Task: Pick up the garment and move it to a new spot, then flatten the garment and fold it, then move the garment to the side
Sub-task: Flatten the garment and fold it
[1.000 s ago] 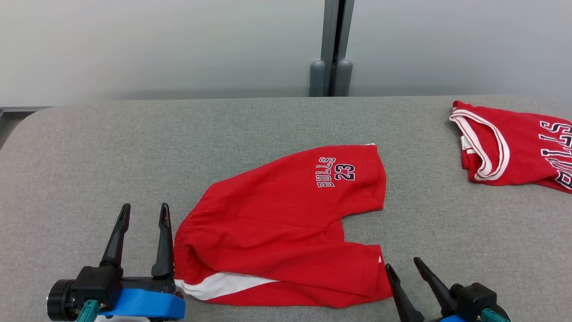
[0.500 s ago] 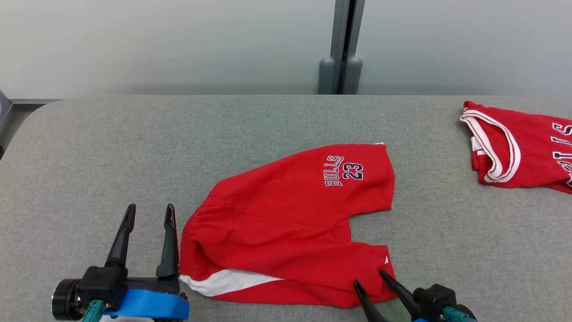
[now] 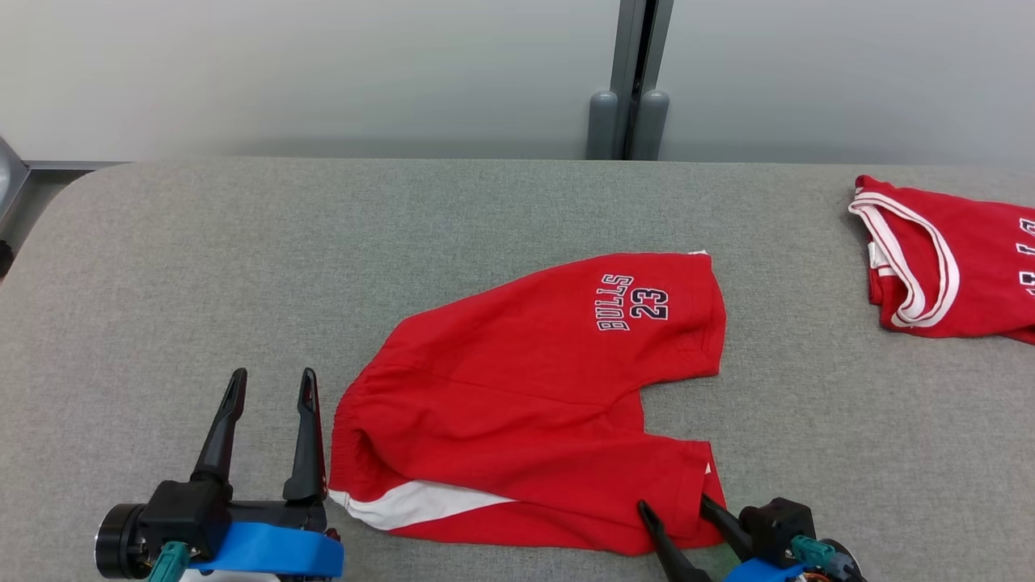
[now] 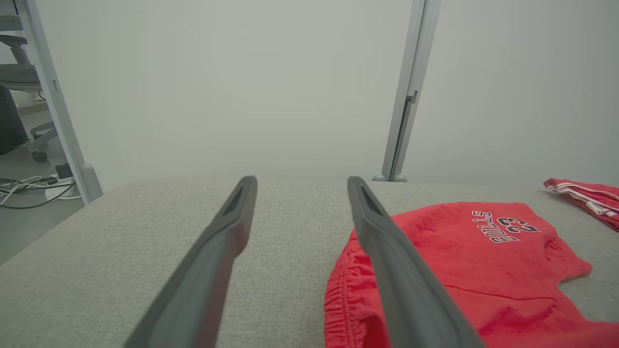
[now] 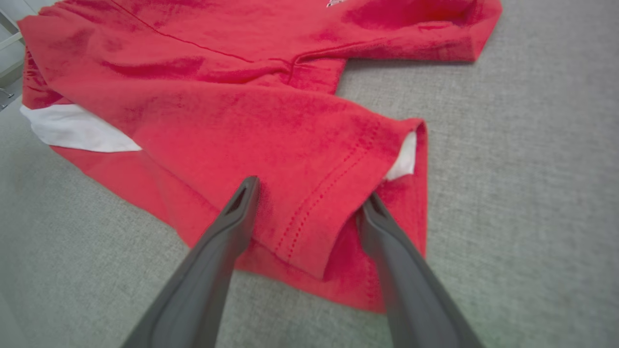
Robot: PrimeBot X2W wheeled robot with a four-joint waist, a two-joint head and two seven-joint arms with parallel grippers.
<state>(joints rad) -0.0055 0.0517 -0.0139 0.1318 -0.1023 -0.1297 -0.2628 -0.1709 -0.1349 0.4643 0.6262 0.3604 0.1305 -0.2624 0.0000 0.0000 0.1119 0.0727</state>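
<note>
red jersey (image 3: 970, 283) (white trim): far right | grey post (image 3: 639, 73): behind table (image 3: 242, 259)

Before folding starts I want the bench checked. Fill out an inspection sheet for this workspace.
Surface: grey fabric-covered table, no stains seen.
Job's things: red shorts lying spread, slightly rumpled.
Clutter: second red garment at the table's right end.
End effectors: left end effector open, beside the shorts' waistband; right end effector open, fingers straddling the near leg hem.
Cables: loose cables on the floor beyond the table's left end.
Surroundings: pale wall, grey post, office chair.
</note>
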